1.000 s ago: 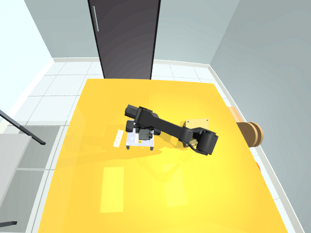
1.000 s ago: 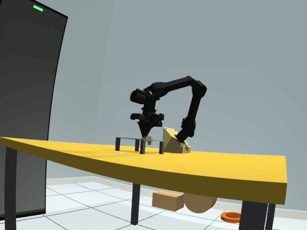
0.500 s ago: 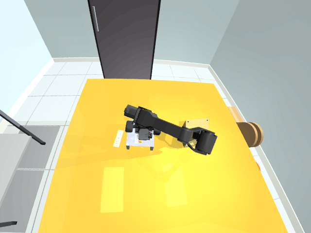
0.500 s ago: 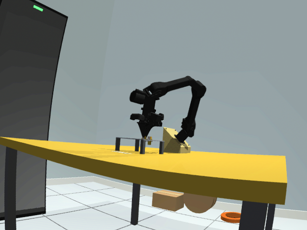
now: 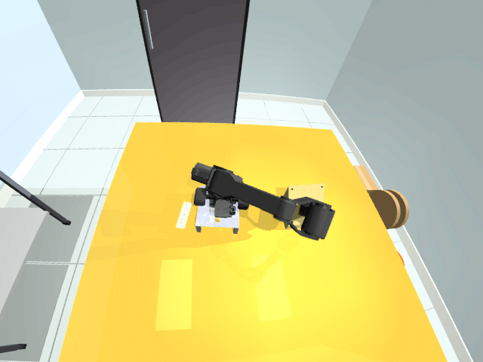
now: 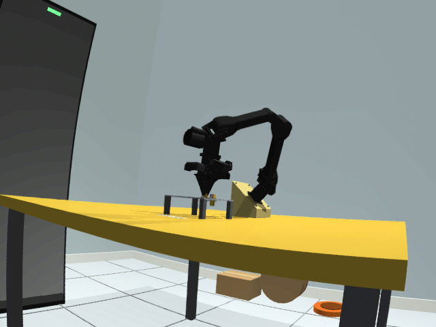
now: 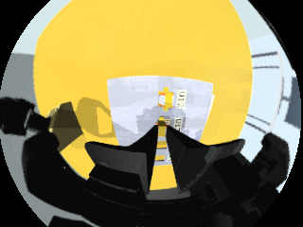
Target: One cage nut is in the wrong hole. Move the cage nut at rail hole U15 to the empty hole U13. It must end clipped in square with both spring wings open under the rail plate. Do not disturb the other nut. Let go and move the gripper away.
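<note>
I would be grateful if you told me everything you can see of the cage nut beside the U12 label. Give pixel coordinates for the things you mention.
The cage nut beside the U12 label [image 7: 169, 105] [image 6: 212, 199] is small and yellow, metallic-looking, with a pale opening and a touch of orange. It sits in the rail plate [image 7: 133, 101] [image 6: 179, 196] [image 5: 230, 224], projecting above and below. The jaws are clear of it; its spring wings are indistinct.

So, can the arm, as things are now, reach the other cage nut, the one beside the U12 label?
Probably yes, but not right away: the nut lies uncovered on the rail plate, close to the hand, which is already shut on another cage nut.
</note>
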